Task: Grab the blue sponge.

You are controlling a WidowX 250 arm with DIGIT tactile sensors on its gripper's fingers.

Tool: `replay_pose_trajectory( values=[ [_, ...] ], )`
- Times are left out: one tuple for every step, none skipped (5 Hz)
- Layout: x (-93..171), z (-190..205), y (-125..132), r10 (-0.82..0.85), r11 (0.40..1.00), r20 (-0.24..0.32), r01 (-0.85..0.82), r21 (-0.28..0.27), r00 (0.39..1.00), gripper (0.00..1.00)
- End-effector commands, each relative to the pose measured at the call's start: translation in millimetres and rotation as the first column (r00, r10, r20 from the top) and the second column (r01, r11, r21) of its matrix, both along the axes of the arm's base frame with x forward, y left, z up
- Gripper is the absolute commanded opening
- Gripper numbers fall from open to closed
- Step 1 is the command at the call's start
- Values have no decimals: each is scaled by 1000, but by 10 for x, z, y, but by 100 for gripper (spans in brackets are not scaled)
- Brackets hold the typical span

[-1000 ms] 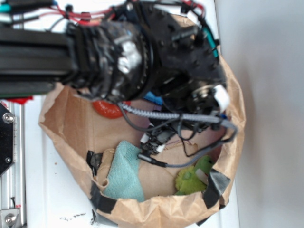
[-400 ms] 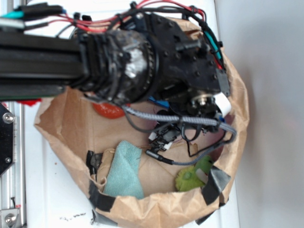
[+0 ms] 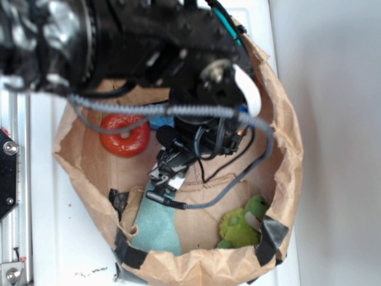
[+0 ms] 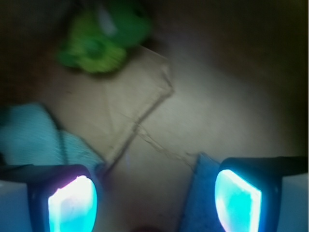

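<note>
You will find no readable writing or brand on anything in either view. From the exterior view you see the paper bag (image 3: 280,149) rolled open, with the red ring (image 3: 124,134), the teal cloth (image 3: 156,220) and the green plush toy (image 3: 243,223) on its floor; the arm covers most of the middle, so only a sliver of the blue sponge (image 3: 159,123) shows, just right of the ring and under the wrist. The wrist view gives you what the arm hides: the gripper (image 4: 154,198) has its jaws spread wide with bare bag floor between them, and the sponge (image 4: 200,193) lies as a flat, dull-blue slab with a straight edge, right against the inner side of the right-hand finger (image 4: 239,195). The cloth (image 4: 43,137) sits behind the left-hand finger (image 4: 72,203), the toy (image 4: 104,41) further off.
</note>
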State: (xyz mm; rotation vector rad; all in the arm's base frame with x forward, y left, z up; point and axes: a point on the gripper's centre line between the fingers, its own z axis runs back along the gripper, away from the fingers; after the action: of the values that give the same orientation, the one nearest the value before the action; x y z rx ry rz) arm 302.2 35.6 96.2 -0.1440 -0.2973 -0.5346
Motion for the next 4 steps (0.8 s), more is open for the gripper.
replay_pose_trajectory(
  values=[
    [257,247,312,119,987,106,-130,97,987,100],
    [339,184,504,195,973,64,-202,116,979,100],
    [363,87,628,255,953,30,-257,160,966,100],
    [373,4,677,272,946,-8,-266,185,962,100]
  ],
)
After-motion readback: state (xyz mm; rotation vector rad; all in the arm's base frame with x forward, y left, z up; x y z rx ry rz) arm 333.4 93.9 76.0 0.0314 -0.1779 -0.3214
